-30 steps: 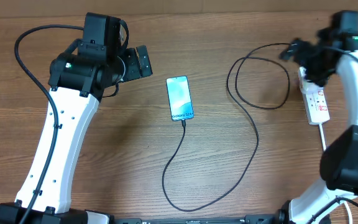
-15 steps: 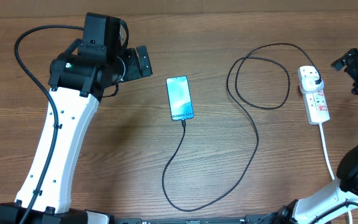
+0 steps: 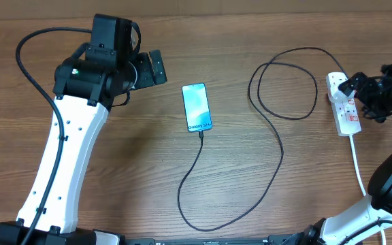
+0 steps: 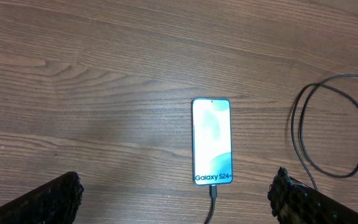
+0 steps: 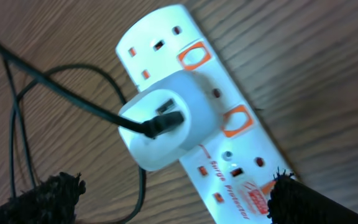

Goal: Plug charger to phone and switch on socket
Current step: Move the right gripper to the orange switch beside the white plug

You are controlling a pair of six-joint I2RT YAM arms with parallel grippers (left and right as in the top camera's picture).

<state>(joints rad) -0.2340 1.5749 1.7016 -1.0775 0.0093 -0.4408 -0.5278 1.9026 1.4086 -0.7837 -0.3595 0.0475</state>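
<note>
L arm: left gripper (image 3: 152, 68) hangs over the far-left part of the bench, aimed at the phone. Fingers are spread wide w/ nothing between them. Prob parked there to keep the wrist cam on the phone, and it's not touching anything.

Mid-bench: phone (image 3: 197, 107) lies flat, screen up and lit, long side running far-to-near, white text band at the near end. That end faces the near edge, so the cable leaves it straight.

Charger (image 3: 280, 153): tip meets the phone's near end and looks seated in the L wrist view. Cable drops toward the near edge, U-turns, climbs to a slack loop at far right, then runs to the strip. All slack, so no pull on the phone.

Right edge: socket (image 3: 348, 112) lies lengthwise far-to-near, white cord trailing to the near edge. Black plug sits in a white adapter (image 5: 166, 127) in the strip's 2nd outlet.

Right gripper (image 3: 363, 95) is just beside/above the strip, fingers spread wide, holding nothing. Likely lined up for the switch. Can't tell if the switch is on.

Judgement: plug-in looks done, switch step is left.

Count: 2 arms, 2 grippers, 1 phone, 1 black cable, 1 strip, 1 adapter, 2 orange-framed switches in view.
</note>
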